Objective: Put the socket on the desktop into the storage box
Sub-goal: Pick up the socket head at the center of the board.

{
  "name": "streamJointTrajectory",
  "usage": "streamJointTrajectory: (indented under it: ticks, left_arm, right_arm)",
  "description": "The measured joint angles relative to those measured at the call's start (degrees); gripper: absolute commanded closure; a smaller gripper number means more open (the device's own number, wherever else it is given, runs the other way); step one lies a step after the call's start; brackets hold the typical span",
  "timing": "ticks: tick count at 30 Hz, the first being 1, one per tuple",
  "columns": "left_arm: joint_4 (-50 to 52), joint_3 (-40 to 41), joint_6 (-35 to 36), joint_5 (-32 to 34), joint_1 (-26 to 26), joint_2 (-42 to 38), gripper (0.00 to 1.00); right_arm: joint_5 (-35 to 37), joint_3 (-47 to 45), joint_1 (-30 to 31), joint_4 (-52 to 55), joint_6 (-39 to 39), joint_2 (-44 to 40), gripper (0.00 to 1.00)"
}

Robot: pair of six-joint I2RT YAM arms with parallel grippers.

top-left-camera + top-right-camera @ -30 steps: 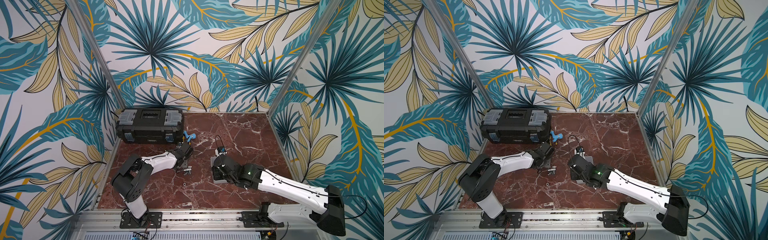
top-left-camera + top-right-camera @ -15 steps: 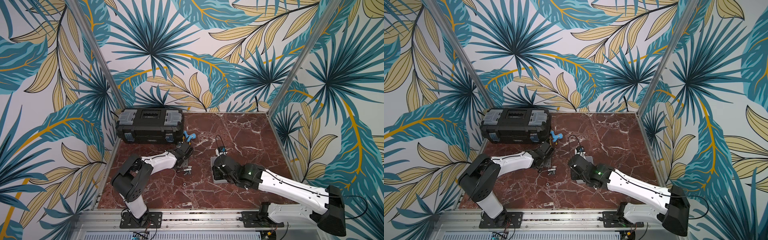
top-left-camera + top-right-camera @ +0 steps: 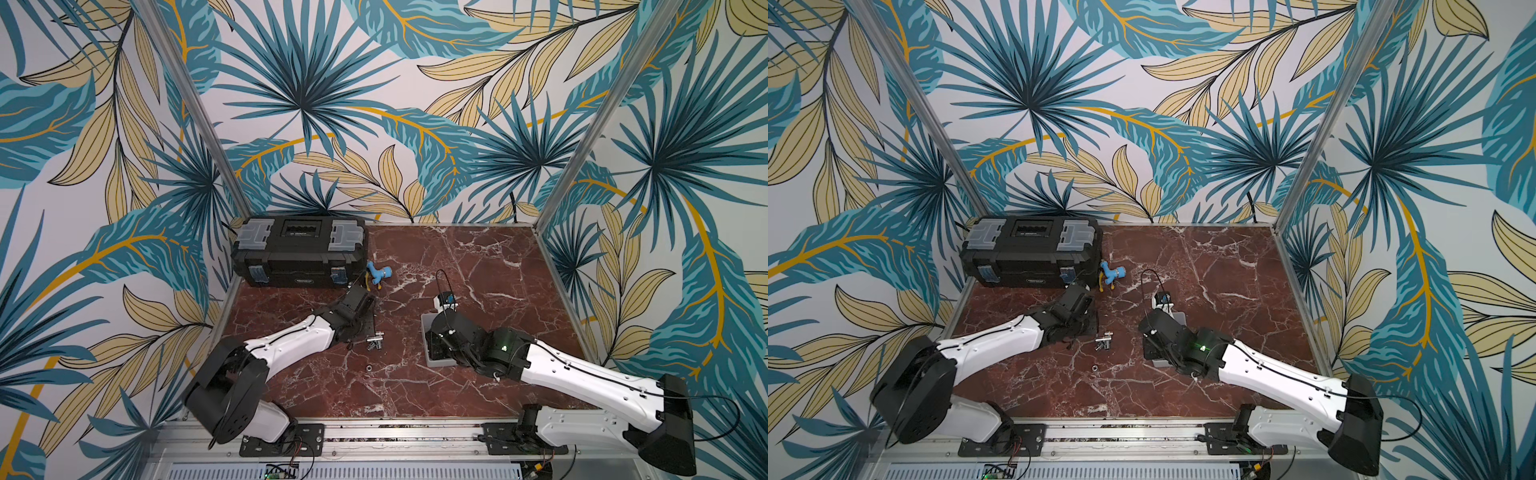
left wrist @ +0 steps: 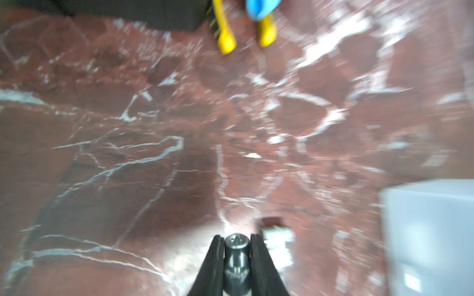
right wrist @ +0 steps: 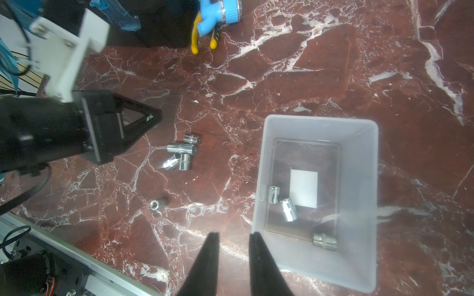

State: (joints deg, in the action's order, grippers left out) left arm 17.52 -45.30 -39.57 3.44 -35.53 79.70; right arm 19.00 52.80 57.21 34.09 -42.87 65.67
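A lone socket (image 3: 368,368) lies nearest on the desktop (image 3: 478,266), with a socket cluster (image 3: 375,341) at its 12 o'clock. The left gripper (image 4: 236,237) clamps another socket (image 4: 236,256). At the cluster's 3 o'clock the right gripper (image 5: 233,234), slightly apart and empty, hovers over the storage box (image 5: 359,256), which holds three sockets (image 5: 288,208).

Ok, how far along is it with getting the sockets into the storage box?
Done: three sockets lie in the storage box. In hand: the left gripper is shut on a fourth socket, away from the box. Left: five on the desktop, a cluster of four and a lone socket.
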Motion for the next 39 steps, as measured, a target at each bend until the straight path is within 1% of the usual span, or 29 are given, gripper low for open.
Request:
streamJointTrajectory:
  ticks: [6, 14, 17, 20, 28, 32, 35, 39]
  left_arm:
    - [-7.7, 6.2, -6.2, -10.2, 0.0, -13.3, 1.00]
    - [-15.8, 15.3, -15.6, -19.9, 0.0, -23.1, 1.00]
    - [-19.2, 17.7, -19.1, -22.8, 0.0, -24.5, 1.00]
    - [-21.6, 18.4, -21.4, -25.1, 0.0, -24.7, 1.00]
    - [-23.0, 18.4, -23.1, -28.2, 0.0, -27.9, 1.00]
    - [-25.7, 19.9, -24.9, -29.6, 0.0, -29.5, 1.00]
    - [-26.4, 20.3, -25.6, -30.2, 0.0, -29.3, 1.00]
    - [-27.7, 20.3, -26.1, -31.0, 0.0, -28.2, 1.00]
  right_arm:
    - [-0.8, -1.6, 0.0, -1.2, -0.2, -1.2, 0.75]
    - [-2.0, -1.9, 0.0, -1.9, -0.2, -2.5, 0.76]
    - [-2.5, -1.9, 0.1, -2.6, -0.3, -2.5, 0.76]
    - [-2.6, -1.9, 0.4, -2.8, -0.5, -2.4, 0.76]
    - [-2.2, -0.7, 0.9, -2.8, -1.1, -1.7, 0.76]
    - [-2.6, 0.1, 1.4, -2.7, -0.5, -1.5, 0.76]
    - [-2.2, 1.0, 1.8, -2.5, 0.0, -1.4, 0.76]
    - [0.2, 1.1, 1.8, -1.9, 0.1, -1.4, 0.73]
